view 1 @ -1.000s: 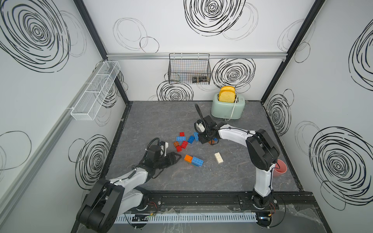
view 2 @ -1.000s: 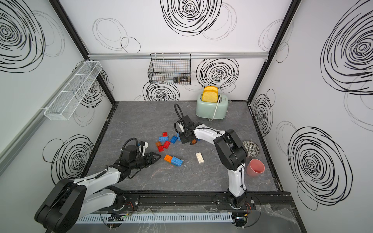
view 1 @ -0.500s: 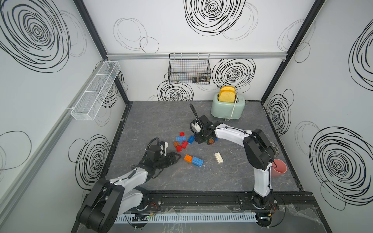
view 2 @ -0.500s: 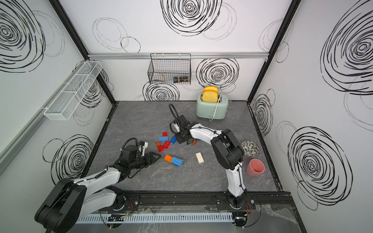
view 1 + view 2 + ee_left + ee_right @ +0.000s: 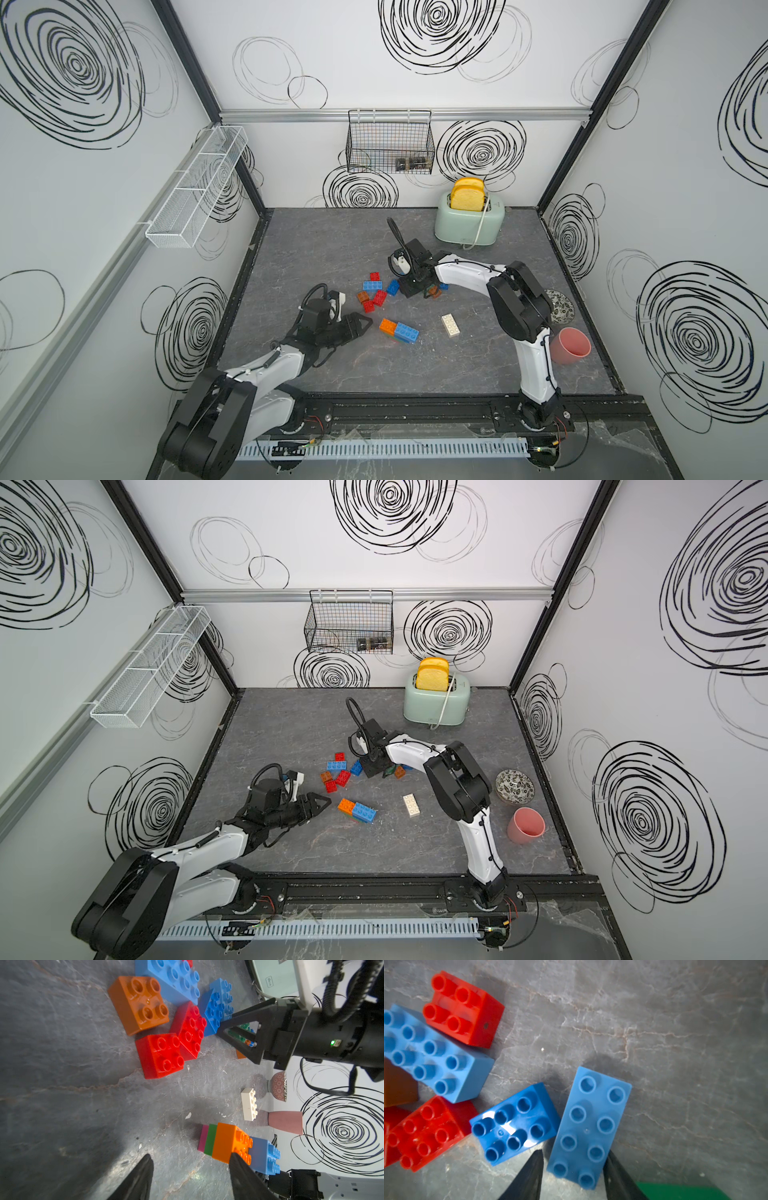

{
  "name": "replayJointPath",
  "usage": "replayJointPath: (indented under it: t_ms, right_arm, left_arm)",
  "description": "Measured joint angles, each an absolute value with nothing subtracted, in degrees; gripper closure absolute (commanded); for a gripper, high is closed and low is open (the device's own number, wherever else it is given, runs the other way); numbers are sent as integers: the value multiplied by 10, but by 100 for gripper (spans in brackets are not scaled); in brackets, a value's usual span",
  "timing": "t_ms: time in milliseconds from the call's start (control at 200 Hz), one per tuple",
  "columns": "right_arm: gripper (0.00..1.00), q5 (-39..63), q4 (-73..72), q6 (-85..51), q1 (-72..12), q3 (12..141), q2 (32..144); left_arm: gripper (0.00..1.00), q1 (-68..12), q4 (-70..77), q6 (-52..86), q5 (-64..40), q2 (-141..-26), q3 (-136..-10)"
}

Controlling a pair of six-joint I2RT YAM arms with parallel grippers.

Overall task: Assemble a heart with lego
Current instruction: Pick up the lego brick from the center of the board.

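Two arms are seen over a grey counter [image 5: 332, 249] strewn with bricks. At the near left, the left arm [image 5: 286, 359] is stretched low towards the middle. Its jaws are spread with nothing between them, and both top views show their tips just short of the stacked bricks [image 5: 399, 330]. That stack, an orange and a blue brick seated on green and pink layers, is laid near the middle of the counter.

Farther back, a loose cluster is gathered: a brown brick [image 5: 363, 296], several red bricks [image 5: 379, 297], a long pale blue brick [image 5: 372, 285] and a dark blue brick [image 5: 392, 287].

Right of the cluster, the right arm [image 5: 465, 274] is bent down to the counter. In the right wrist view an eight-stud brick [image 5: 589, 1126] is framed between its jaws, just beside the dark blue brick. Whether it is truly pinched cannot be told.

A white brick [image 5: 450, 325] is laid alone right of the stack. A toaster [image 5: 469, 226] is placed at the far right, and a patterned bowl [image 5: 515, 785] and a pink cup [image 5: 570, 345] along the right edge.
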State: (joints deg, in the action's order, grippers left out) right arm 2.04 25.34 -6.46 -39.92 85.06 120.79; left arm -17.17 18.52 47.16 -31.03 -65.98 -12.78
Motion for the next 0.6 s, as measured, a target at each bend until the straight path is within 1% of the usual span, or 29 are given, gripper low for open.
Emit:
replayJointPath:
  t_ms: [125,315,445,595]
  right_arm:
    - [56,15,255,-62,-396,869,1220]
    - [67,9,265,-54,-396,879,1225]
    - [68,7,265,-51,-397,870,1218]
    - [68,4,271,-53,-405,809,1169]
  left_arm:
    - [37,-172,185,472,-310,-660,-128]
    - [37,-170,185,472,-310,-660,-128]
    - [37,-169,186,472,-310,-660,-128]
    - [37,-169,186,472,-310,-660,-128]
